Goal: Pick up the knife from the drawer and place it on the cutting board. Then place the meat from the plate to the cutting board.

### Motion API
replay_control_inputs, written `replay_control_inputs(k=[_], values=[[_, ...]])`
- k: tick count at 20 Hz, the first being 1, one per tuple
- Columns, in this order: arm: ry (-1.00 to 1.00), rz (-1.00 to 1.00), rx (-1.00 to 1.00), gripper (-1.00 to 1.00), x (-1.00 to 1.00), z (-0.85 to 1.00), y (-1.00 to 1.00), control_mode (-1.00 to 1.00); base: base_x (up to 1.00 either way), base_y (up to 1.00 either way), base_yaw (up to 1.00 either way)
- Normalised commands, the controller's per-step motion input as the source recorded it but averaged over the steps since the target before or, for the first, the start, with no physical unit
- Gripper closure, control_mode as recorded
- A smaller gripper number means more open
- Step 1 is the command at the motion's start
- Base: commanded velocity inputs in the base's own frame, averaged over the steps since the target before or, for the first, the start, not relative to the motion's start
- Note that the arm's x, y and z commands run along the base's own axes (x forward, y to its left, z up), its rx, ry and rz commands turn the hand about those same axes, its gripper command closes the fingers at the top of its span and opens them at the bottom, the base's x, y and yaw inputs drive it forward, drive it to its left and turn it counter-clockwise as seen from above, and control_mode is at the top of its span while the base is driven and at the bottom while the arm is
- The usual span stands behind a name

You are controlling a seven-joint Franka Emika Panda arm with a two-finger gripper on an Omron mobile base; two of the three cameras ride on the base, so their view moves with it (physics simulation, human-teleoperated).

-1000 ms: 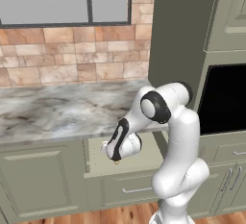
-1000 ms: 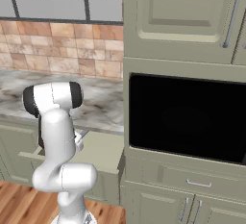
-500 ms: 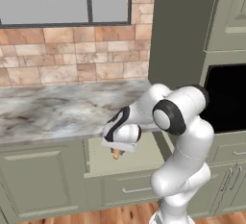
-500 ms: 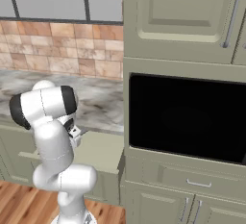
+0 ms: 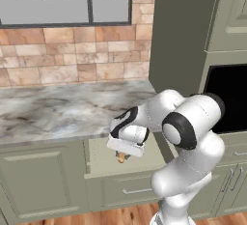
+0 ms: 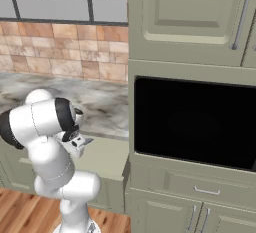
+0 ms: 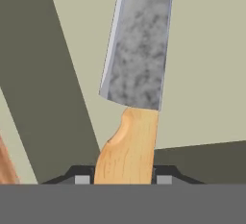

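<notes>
Open drawer (image 5: 103, 159) projecting from the cabinet run below the marble counter (image 5: 58, 113), its cream floor bare around the hand; tall oven cabinet (image 5: 226, 103) bounding the right side. Arm folded forward and down, elbow high, wrist bent leftward over the drawer. Gripper (image 5: 122, 157) with fingers closed on the wooden handle of the knife (image 7: 137, 74), blade extending away from the hand above the drawer floor, handle end just visible beneath the hand
</notes>
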Motion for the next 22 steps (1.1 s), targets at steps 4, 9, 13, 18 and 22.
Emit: replay_control_inputs(k=[4,9,13,18,22], values=[[0.12,0.00,0.00,1.00,-0.36,0.58,0.00,-1.00,0.00,0.00,0.00],[0.10,0.00,0.00,1.00,-0.44,0.70,0.00,-1.00,0.00,0.00,0.00],[0.10,0.00,0.00,1.00,-0.45,0.81,0.00,-1.00,0.00,0.00,0.00],[0.06,-0.01,0.00,1.00,-0.46,0.76,0.00,-1.00,0.00,0.00,0.00],[0.02,-0.05,0.00,1.00,-0.54,0.60,0.00,-1.00,0.00,0.00,0.00]])
